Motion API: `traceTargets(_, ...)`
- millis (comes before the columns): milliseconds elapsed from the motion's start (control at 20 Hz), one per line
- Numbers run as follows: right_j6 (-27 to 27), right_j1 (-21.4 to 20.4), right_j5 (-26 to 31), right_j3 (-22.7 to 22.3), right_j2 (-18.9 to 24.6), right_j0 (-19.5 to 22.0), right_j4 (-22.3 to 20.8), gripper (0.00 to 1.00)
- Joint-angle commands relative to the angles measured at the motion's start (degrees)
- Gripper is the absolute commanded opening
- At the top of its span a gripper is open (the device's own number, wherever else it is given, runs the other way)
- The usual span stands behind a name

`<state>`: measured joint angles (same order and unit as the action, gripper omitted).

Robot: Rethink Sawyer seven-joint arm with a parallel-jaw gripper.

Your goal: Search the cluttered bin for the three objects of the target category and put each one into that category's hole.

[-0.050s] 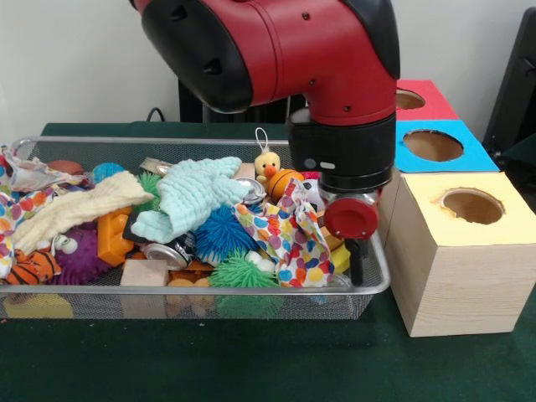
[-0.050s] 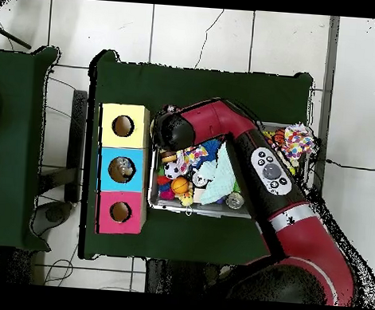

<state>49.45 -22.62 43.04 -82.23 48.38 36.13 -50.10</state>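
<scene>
A wire mesh bin (image 1: 368, 289) holds a heap of toys and cloths. My gripper (image 1: 355, 258) reaches down into the bin's right end, close to the yellow-topped box (image 1: 456, 276). A polka-dot cloth (image 1: 289, 239) rises in a peak right beside the gripper and touches its side. I cannot see whether it is held. In the overhead view the arm's wrist (image 2: 173, 131) covers the gripper at the bin's end (image 2: 153, 192) nearest the boxes. The yellow (image 2: 122, 126), blue (image 2: 122, 169) and pink (image 2: 120, 212) boxes each have a round hole, and something grey lies in the blue one.
The bin also holds a teal cloth (image 1: 193, 197), a cream cloth (image 1: 75, 209), blue (image 1: 222, 234) and green (image 1: 239, 272) spiky balls, a yellow duck (image 1: 268, 165), a can (image 1: 167, 254) and an orange block (image 1: 113, 234). The blue (image 1: 431, 145) and red (image 1: 410, 99) boxes stand behind the yellow one.
</scene>
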Motion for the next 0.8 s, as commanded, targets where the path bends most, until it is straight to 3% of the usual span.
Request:
traceTargets(50, -14.9, 1.1, 0.4, 0.3, 0.4, 1.1, -1.8, 1.00)
traceTargets(800, -17.0, 3.2, 0.1, 1.9, 0.6, 1.7, -2.5, 1.00)
